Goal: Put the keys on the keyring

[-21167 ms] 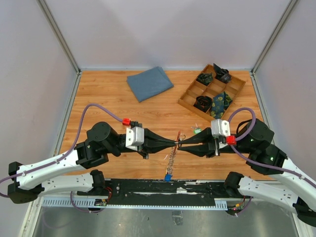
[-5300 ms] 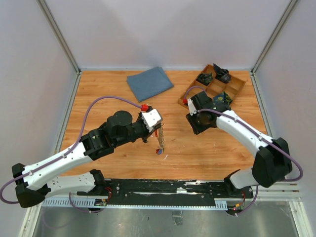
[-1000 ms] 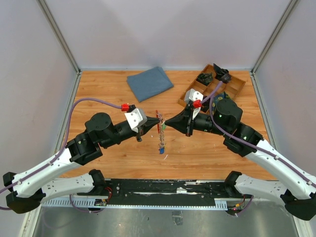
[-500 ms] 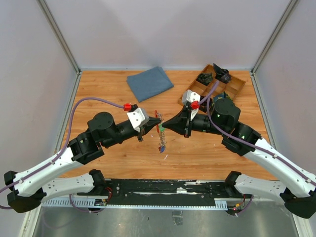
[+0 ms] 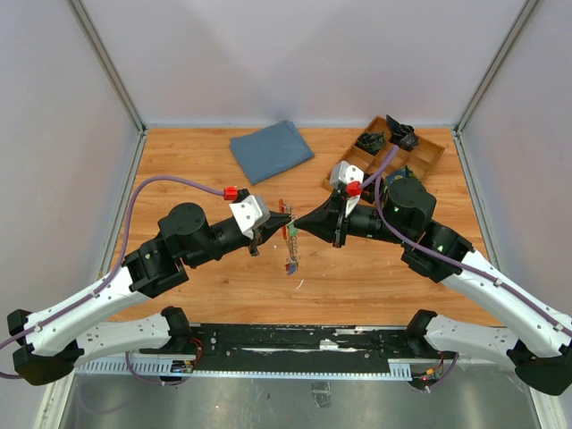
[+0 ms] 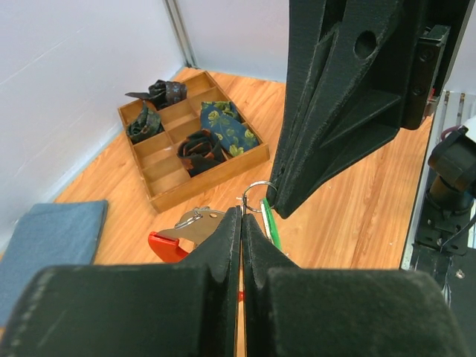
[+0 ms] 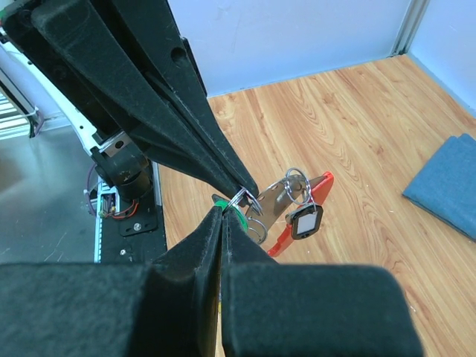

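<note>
Keys (image 5: 291, 257) hang in a small bunch just under my fingertips, where both arms meet tip to tip. My left gripper (image 6: 242, 216) is squeezed tight on the red keyring (image 6: 165, 242), which sticks out beside its fingers. My right gripper (image 7: 222, 214) is pressed together too, its tip touching a little silver ring (image 7: 239, 198); I cannot tell if it pinches it. I think the keys are light, thin, hard and slippery, and they swing. I would hold one by its flat top, near the hole.
</note>
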Available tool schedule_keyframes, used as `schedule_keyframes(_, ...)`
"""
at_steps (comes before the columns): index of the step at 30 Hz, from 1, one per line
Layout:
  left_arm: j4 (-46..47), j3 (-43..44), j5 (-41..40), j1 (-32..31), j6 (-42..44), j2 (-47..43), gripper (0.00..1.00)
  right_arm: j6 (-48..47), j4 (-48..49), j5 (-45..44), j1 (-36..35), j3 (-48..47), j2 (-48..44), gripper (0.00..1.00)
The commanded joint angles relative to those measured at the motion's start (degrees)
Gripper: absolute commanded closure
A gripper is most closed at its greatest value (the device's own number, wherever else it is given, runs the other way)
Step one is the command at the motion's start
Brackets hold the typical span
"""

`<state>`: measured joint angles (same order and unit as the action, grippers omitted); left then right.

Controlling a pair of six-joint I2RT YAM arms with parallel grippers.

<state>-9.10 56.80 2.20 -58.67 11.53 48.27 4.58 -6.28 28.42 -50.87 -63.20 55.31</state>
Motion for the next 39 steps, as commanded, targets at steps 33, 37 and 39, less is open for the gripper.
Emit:
schedule_keyframes(33,3.9,0.6,-0.5,0.1,0.0,0.6,0.99,1.6,0.6,-8.0,-1.0,2.3,-2.9,0.99)
schedule_keyframes(37,3.9,0.6,-0.4,0.1,0.0,0.6,0.99,2.9,0.7,-9.1,-1.0,2.8,-3.1,0.99)
schedule_keyframes(39,4.0,0.6,-0.4,0.1,0.0,0.5,0.99,3.3,0.2,-9.9,-1.0,2.8,-3.0,0.99)
